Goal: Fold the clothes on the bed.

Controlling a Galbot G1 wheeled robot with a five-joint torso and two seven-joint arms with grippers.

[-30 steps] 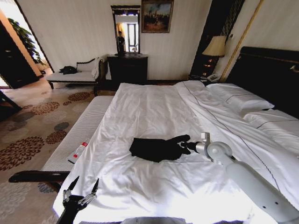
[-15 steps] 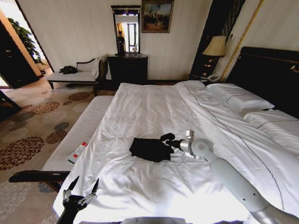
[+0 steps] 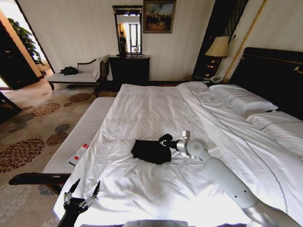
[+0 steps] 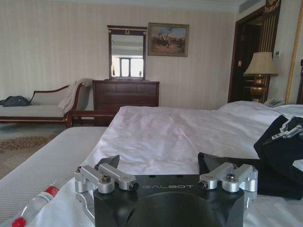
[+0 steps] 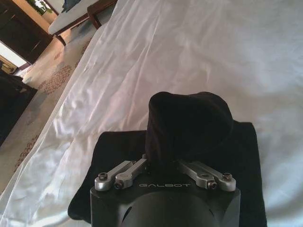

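On the white bed (image 3: 156,111), head view first: black T-shirt (image 3: 150,151) lying near the middle of the sheet, now noticeably narrower than a second ago. Right gripper (image 3: 166,143) clenched on the shirt's right edge, carried leftward across the garment since then, dragging that side over the rest. Reads as a fold being laid, probably the closing one, though release not yet made. Left gripper (image 3: 81,195) parked low by the near edge of the mattress, fingers spread, holding nothing.

Over to the left wrist view: left gripper (image 4: 166,178) splayed wide, dark cloth (image 4: 265,165) lying beyond on the sheet, bottle (image 4: 33,208) close by on the bench.

Finally the right wrist view: right gripper (image 5: 163,170) pinched on a raised hump of fabric (image 5: 189,125), flatter layers of the shirt spread underneath on the sheet. Gripper lettering visible.
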